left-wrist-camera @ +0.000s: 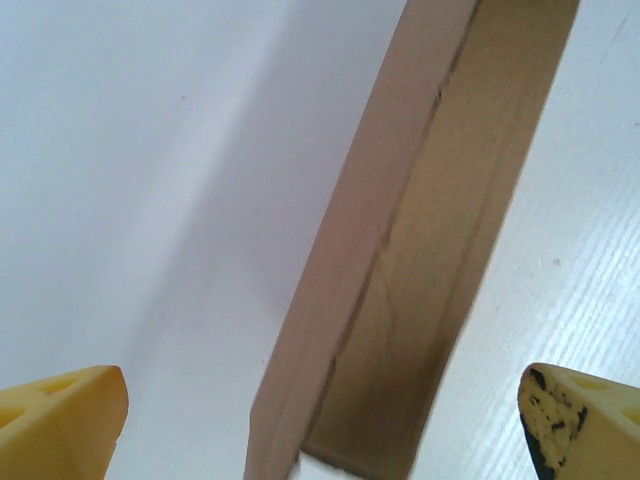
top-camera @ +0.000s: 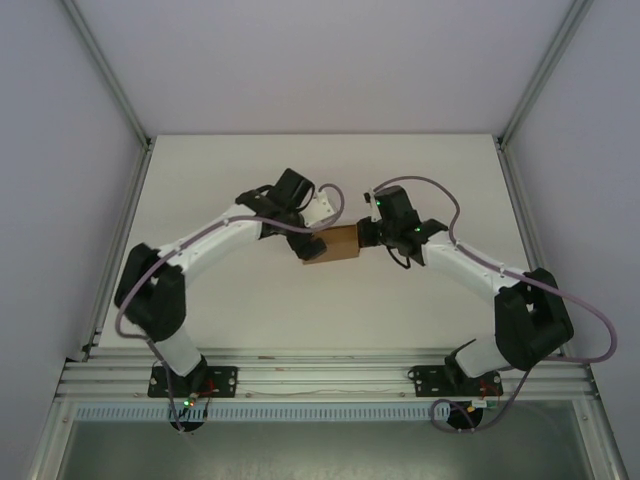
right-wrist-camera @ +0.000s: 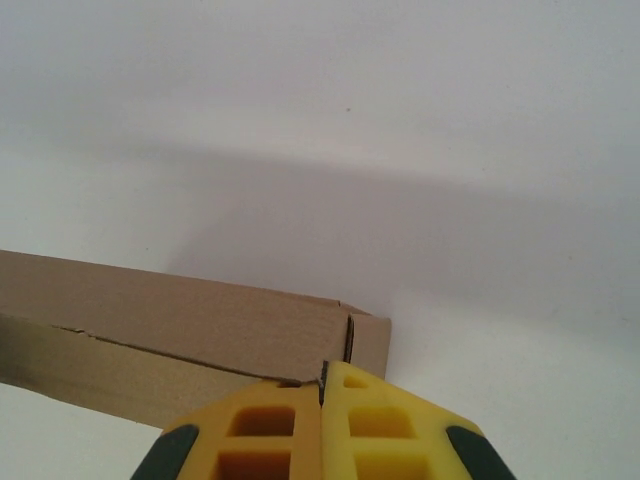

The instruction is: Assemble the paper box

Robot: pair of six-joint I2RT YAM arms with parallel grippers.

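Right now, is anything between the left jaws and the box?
Nothing visible. The box stands in the gap between the open left jaws, clear of both fingers. The right jaws are shut on its other end.

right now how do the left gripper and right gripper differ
The left gripper is open, its yellow fingers spread wide either side of the paper box, clear of it. The right gripper is shut, fingers pressed together, apparently pinching the box's edge. Left sits at the box's left end, right at its right end. Both have yellow fingers.
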